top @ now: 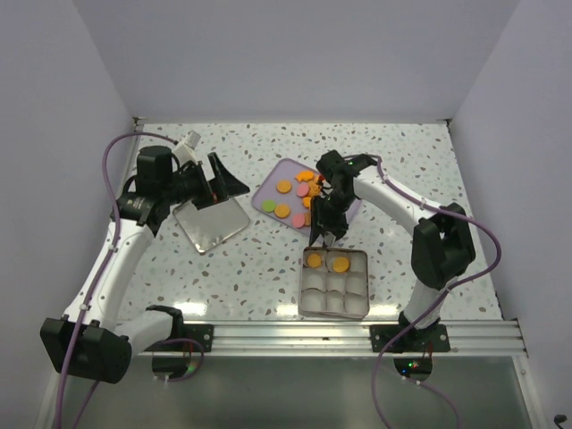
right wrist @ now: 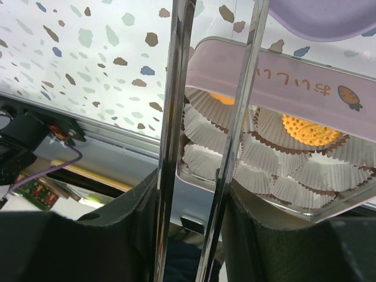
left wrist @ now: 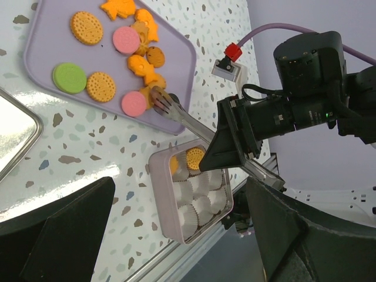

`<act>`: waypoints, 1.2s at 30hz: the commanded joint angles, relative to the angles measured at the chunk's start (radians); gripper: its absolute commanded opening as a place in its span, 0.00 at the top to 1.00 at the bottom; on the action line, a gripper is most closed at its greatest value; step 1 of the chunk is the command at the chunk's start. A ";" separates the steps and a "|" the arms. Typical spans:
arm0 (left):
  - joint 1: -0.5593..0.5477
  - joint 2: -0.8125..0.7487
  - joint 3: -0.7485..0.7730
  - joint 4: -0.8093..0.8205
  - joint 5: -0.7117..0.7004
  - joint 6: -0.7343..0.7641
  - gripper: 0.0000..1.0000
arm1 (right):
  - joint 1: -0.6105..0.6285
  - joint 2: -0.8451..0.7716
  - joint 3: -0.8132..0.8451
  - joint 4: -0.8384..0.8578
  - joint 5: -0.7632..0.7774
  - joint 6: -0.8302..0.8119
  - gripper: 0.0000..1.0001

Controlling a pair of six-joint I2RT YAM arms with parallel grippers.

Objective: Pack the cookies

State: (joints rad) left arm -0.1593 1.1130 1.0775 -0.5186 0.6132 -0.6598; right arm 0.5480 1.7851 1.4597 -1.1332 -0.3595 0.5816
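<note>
Metal shows first at centre left of the top view: a square lid (top: 210,225) lies flat on the speckled surface (top: 241,268). The left arm (top: 116,259) hangs over it; the left jaws are spread wide and hold nothing.

Right of the lid sits the lilac tray (left wrist: 47,53), where the cookies (left wrist: 101,87) lie loose. They are mostly orange with a few pink and green, and some overlap at the tray's upper right.

The right arm (top: 438,246) reaches in from the right. The right jaws are closed partway on a pair of tongs (left wrist: 188,120), whose tips sit at an orange cookie on the tray's lower edge, just beside a pink one. Whether that cookie is pinched I cannot tell.

Below the tray stands the tin (left wrist: 155,176), lined with paper cups (right wrist: 264,158). Two orange cookies lie in its upper row and the other cups are bare.

The step looks like a pick-up. Next the tongs need to squeeze, lift over the tray's rim and carry to a free cup. Neighbouring cookies crowd the tips, and the tin's wall must be cleared.
</note>
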 commanded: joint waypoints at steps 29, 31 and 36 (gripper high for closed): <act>-0.003 -0.055 0.018 -0.003 0.011 0.019 0.00 | 0.000 -0.099 0.105 -0.106 0.091 -0.006 0.47; -0.003 -0.056 0.018 -0.001 0.014 0.016 0.00 | -0.002 -0.084 0.117 -0.129 0.114 -0.019 0.40; -0.003 -0.055 0.015 -0.003 0.017 0.019 0.00 | -0.002 -0.056 0.116 -0.117 0.126 -0.031 0.39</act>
State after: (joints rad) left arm -0.1593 1.0775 1.0904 -0.5198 0.6136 -0.6598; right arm 0.5484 1.7287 1.5650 -1.2350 -0.2592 0.5758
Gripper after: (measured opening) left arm 0.997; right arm 0.615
